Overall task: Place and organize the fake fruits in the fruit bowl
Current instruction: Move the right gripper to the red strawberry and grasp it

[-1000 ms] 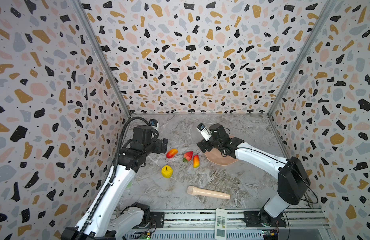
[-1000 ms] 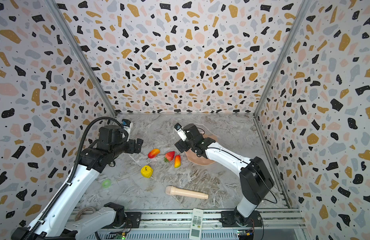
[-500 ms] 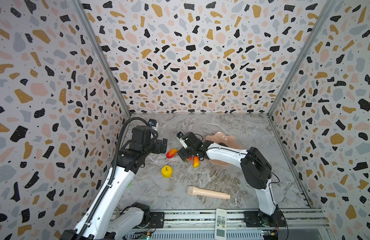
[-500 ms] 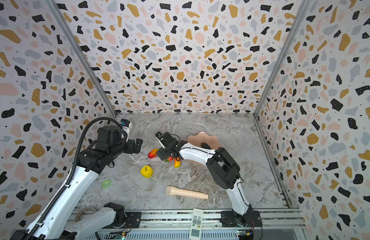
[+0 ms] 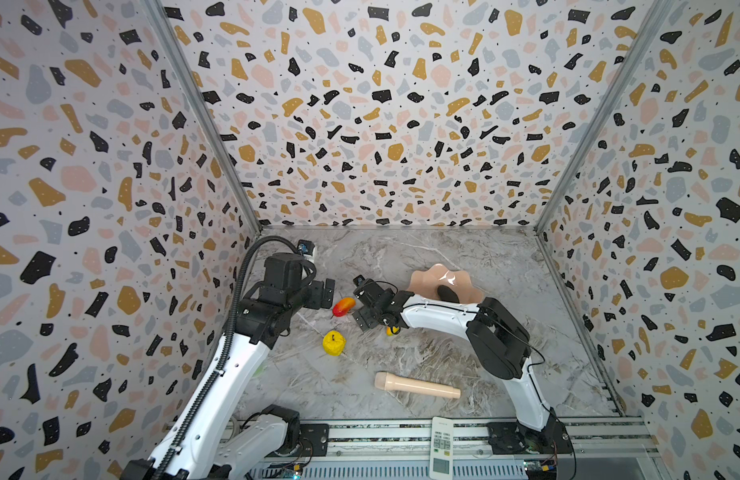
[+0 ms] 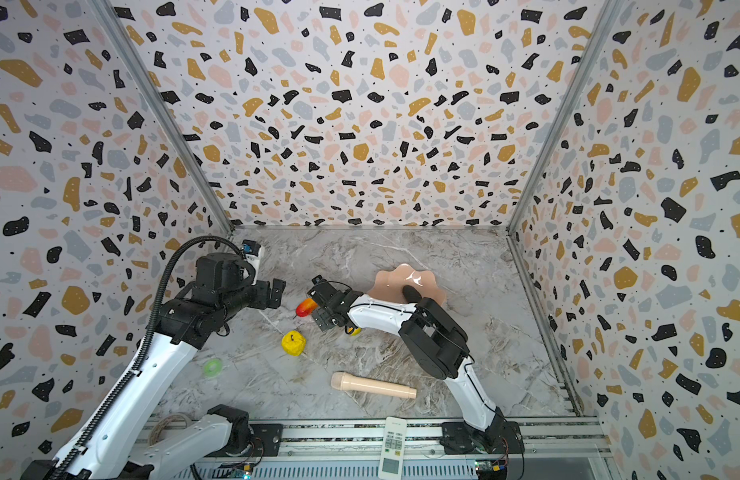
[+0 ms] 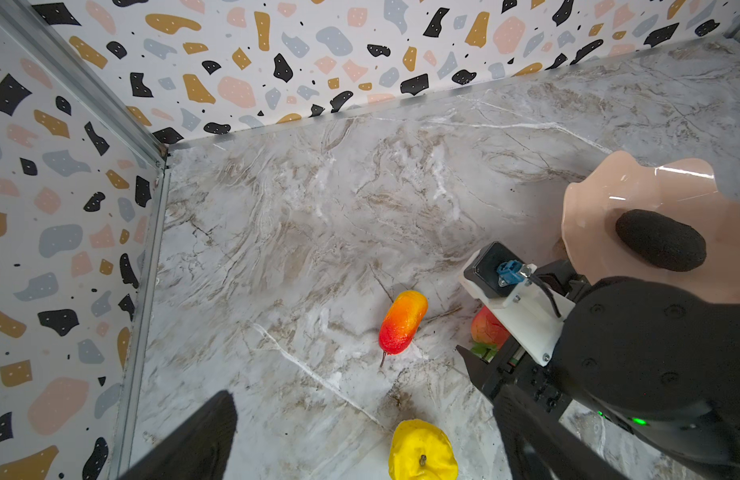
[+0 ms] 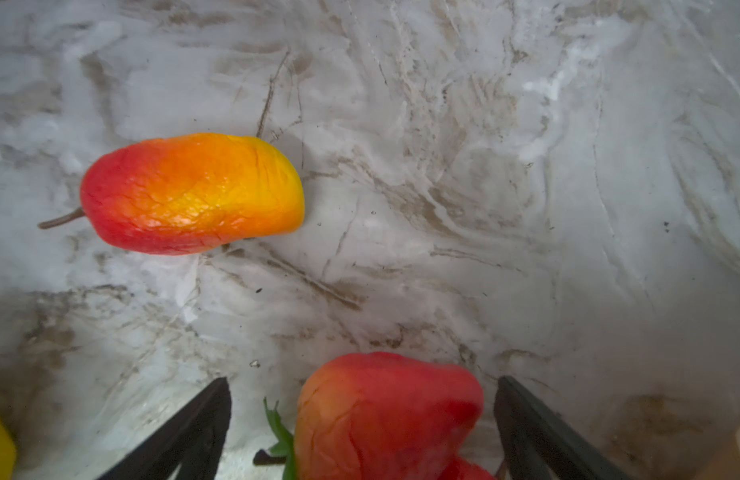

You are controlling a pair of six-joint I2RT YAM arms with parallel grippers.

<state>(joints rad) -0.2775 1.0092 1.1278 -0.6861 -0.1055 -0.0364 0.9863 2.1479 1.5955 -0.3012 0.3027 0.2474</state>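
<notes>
— One fruit lies in the peach scalloped fruit bowl: the near-black avocado.
— And the rest?
— Out on the marble table. A red-orange mango lies between the left gripper and the right gripper. The lumpy yellow fruit sits nearer the front, apart from it. The second mango shows only as a yellow tip under the right forearm.
— The strawberry?
— Hidden under the right arm in both top views. The right wrist view shows it, green leaves to one side, between the right gripper's two fingers.
— Gripped?
— No. The jaws stand wide, and a sliver of table shows on each side of the fruit.
— The left one?
— It hangs just beside the first mango, jaws apart, holding nothing.
— Anything else?
— A beige microphone-shaped cylinder lies near the front. A white remote control rests on the rail, and a green ring lies by the left arm.
</notes>
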